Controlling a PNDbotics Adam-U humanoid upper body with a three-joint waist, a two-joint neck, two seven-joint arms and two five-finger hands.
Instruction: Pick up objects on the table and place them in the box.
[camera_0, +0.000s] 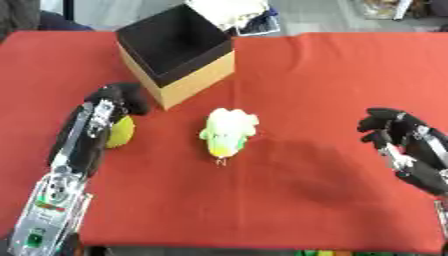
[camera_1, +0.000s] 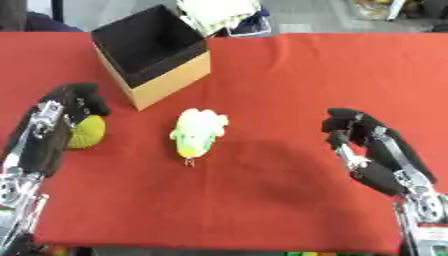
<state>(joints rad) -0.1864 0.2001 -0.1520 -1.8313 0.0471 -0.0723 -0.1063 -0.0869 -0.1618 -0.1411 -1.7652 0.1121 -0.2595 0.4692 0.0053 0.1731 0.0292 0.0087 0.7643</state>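
The left hand (camera_0: 118, 100) lies over a yellow ball (camera_1: 86, 132) at the left of the red table (camera_0: 306, 200), its fingers reaching forward above the table, past the ball's left and far side; whether they actually close round it cannot be told, since the hand hides the place where they would meet it. The ball shows a ribbed or knitted look in the right eye view, so it is probably soft and light and would give a little under the fingers; a wrap round its middle looks the safest hold. Just beyond the hand stands the box (camera_0: 179, 75), open at the top with a dark inside, near enough that the carry should be short. At the table's middle lies a toy (camera_0: 227, 131), pale at the far end and green-yellow at the near end, apparently plush: light, squashy, unlikely to break, best taken across its thick body. The right hand (camera_1: 350, 131) hovers well apart at the right, fingers curled and holding nothing
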